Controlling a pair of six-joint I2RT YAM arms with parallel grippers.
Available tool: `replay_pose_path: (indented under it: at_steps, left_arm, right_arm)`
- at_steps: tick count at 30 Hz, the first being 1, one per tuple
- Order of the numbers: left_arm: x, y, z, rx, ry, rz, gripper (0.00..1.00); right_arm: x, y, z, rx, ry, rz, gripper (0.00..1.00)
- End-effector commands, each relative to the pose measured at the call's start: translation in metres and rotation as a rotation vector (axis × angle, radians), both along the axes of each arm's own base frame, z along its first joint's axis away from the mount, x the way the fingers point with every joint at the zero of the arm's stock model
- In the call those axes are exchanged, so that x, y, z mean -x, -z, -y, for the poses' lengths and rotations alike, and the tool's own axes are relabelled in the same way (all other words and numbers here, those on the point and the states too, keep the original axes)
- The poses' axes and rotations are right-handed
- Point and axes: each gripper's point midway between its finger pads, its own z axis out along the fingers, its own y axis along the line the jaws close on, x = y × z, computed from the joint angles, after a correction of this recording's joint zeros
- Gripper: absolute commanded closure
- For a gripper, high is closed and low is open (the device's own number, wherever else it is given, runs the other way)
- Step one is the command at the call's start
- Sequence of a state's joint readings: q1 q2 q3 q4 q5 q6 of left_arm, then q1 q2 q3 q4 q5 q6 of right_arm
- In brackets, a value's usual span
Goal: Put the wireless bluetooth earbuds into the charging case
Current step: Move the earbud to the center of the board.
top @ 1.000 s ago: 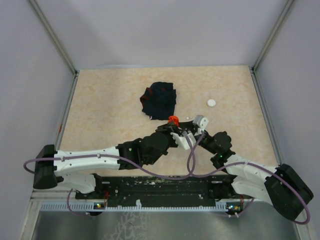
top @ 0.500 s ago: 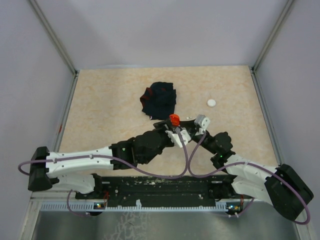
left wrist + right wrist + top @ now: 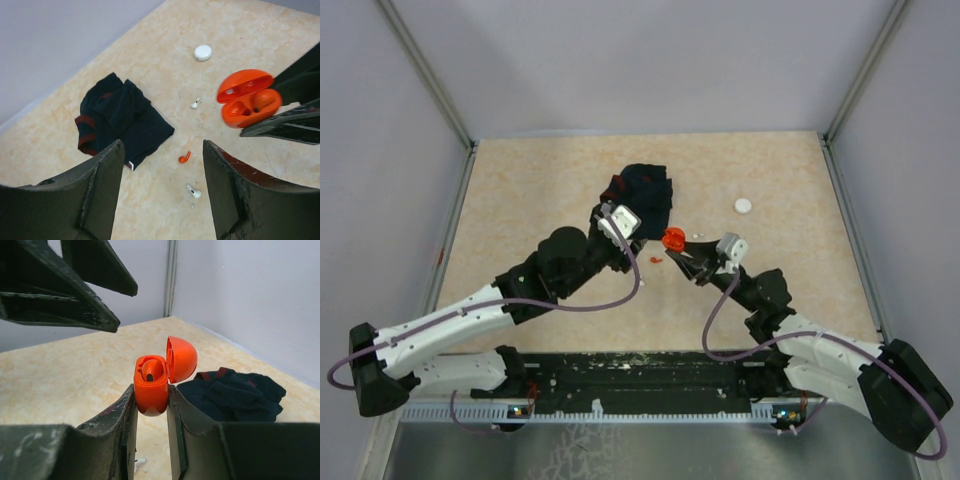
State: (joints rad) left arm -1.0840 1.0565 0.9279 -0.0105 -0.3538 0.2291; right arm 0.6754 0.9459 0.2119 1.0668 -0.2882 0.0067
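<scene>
The right gripper (image 3: 151, 399) is clamped on the lower half of the orange charging case (image 3: 150, 387), holding it off the table (image 3: 260, 30) with its lid hinged open. The left gripper (image 3: 162, 148) is spread wide, empty and touching nothing. Below it, loose on the table beside the dark cloth (image 3: 120, 117), lie an orange earbud (image 3: 184, 158), a near white earbud (image 3: 193, 191) and a far white earbud (image 3: 194, 103).

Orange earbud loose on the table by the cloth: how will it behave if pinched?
Likely very light: the orange earbud is tiny beside the open left gripper, so a nudge may skid it on the smooth table. Its rounded head and curved stem could let it pivot or pop out of a pinch. Looks rigid, not floppy.
</scene>
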Motion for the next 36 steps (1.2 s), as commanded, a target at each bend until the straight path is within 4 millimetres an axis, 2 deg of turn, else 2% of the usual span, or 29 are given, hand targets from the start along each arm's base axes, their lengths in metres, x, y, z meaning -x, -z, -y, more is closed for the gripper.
replay_pose_path:
  at_steps: [1, 6, 10, 18, 24, 30, 36]
  left_arm:
    - [-0.003, 0.027, -0.003, 0.076, 0.017, -0.167, 0.31]
    - [-0.013, 0.069, 0.004, 0.07, 0.037, -0.3, 0.3]
    - [-0.029, 0.108, 0.012, 0.038, 0.017, -0.404, 0.3]
    - [-0.067, 0.175, 0.017, -0.035, -0.204, -0.643, 0.33]
    - [-0.083, 0.217, 0.017, -0.074, -0.376, -0.779, 0.37]
    - [-0.09, 0.245, 0.025, -0.068, -0.436, -0.866, 0.44]
    - [-0.093, 0.26, 0.031, -0.074, -0.444, -0.901, 0.53]
  right_arm:
    - [0.004, -0.01, 0.009, -0.03, 0.027, 0.039, 1.0]
    - [0.005, 0.0, 0.019, -0.022, 0.066, 0.013, 1.0]
    - [0.007, 0.006, 0.026, -0.015, 0.089, 0.0, 1.0]
    - [0.009, 0.015, 0.035, -0.014, 0.122, -0.016, 1.0]
    - [0.009, 0.018, 0.036, -0.011, 0.127, -0.02, 1.0]
    - [0.009, 0.019, 0.037, -0.008, 0.127, -0.018, 1.0]
    - [0.009, 0.02, 0.037, -0.007, 0.129, -0.021, 1.0]
